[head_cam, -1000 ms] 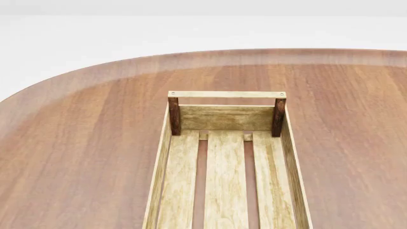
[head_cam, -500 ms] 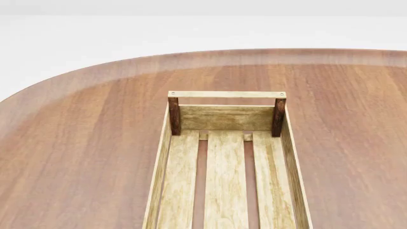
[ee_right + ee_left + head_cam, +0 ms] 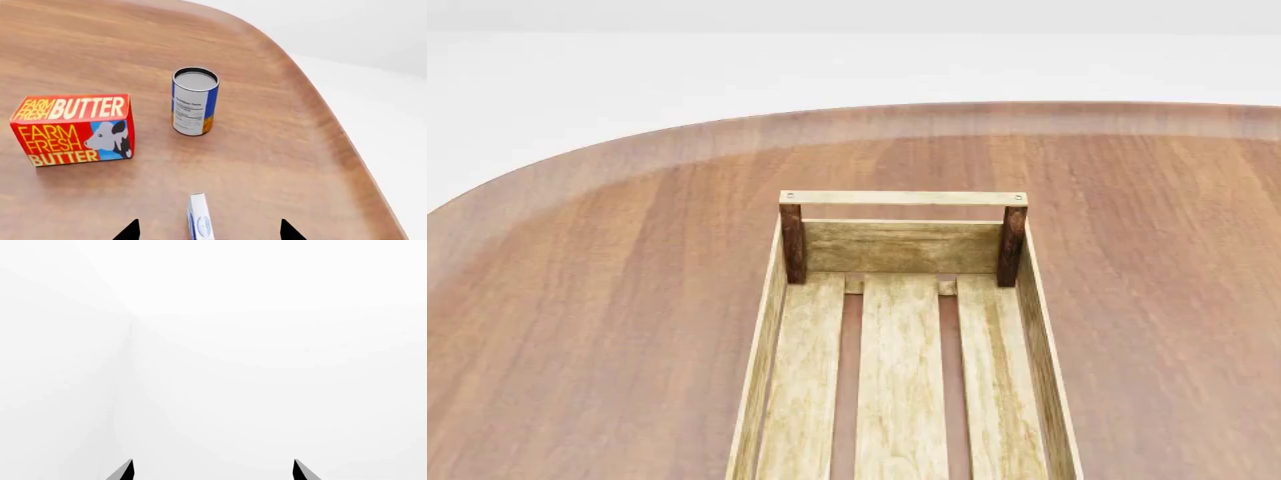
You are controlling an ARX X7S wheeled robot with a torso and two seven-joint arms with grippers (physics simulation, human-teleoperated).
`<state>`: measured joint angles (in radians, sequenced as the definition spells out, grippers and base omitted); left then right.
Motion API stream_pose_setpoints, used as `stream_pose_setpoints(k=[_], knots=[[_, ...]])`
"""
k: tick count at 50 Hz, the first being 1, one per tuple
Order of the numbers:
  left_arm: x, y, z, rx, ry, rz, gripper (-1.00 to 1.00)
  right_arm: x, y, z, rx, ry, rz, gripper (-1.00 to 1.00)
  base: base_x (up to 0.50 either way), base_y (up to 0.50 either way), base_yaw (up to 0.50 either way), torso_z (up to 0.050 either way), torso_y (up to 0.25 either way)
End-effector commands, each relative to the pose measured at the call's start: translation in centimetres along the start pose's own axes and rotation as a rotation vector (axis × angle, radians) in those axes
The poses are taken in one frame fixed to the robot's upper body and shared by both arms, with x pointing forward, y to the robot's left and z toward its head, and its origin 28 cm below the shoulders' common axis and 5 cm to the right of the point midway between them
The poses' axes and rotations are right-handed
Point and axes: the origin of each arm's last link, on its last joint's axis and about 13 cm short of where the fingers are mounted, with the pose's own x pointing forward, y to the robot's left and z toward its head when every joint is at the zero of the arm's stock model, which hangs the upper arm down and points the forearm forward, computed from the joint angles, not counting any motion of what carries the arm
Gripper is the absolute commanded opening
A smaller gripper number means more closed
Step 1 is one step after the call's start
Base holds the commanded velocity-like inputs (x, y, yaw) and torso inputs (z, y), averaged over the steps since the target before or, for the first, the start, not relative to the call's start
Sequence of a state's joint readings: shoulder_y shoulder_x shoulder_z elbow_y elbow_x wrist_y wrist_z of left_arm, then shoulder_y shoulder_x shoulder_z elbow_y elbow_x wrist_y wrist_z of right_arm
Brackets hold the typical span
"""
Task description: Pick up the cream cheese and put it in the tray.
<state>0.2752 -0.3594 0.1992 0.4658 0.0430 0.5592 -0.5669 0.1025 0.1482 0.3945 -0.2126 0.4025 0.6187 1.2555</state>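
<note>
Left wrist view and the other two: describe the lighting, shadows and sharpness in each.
Left wrist view: almost pure white, nothing but two dark end effector tips at the edge. Head view: sharp, even light, soft sheen along the table rim, faint shade inside the tray. Right wrist view: crisp, with soft shadows under the butter box and can; cream cheese cropped.

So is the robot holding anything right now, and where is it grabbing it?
Nothing is held. The right gripper is open, fingertips either side of the cream cheese without touching it. The left gripper is open on empty space.
</note>
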Motion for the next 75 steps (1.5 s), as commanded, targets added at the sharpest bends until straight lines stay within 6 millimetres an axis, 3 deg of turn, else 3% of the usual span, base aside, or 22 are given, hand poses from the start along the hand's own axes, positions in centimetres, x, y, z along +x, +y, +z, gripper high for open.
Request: stream_pose_setpoints(k=[1, 75], knots=[[0.0, 0.0, 0.0, 0.0, -0.001, 0.001, 1.0, 0.5, 0.3, -0.3, -0.006, 0.015, -0.017, 1.0, 0.0, 0.0, 0.0, 0.0, 0.0], [0.0, 0.0, 0.0, 0.007, -0.001, 0.008, 1.0, 3.2, 2.1, -2.4, -0.067, 0.117, -0.067, 1.0, 0.0, 0.0, 0.0, 0.0, 0.0]])
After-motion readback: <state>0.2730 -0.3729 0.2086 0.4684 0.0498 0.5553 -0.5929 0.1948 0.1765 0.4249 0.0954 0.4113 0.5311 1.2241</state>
